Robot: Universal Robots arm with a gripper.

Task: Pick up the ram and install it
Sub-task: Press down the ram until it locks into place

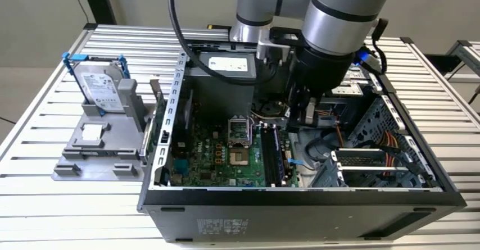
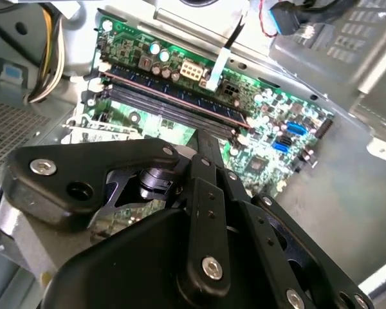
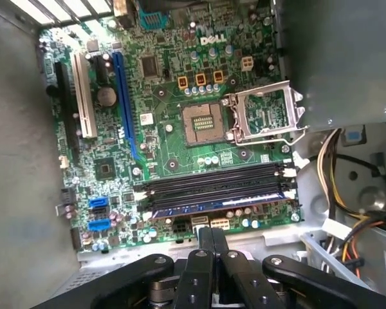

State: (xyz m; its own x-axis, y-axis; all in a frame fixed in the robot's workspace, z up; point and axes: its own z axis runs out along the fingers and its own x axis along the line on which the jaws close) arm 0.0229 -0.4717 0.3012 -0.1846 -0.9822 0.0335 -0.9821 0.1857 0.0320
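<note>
We see even, bright light on the table (image 1: 45,205); the computer case (image 1: 300,205) interior lies shadowed, and the near hand (image 2: 209,193) blurs.

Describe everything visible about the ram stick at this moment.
The ram is a thin, long, bluish circuit-board stick. In the first wrist view it lies along one of the long black slots on the green motherboard, in the one nearest the gripper, between white end clips. It looks level. Whether it is fully latched cannot be told. The gripper's fingers are closed together and apart from it.
</note>
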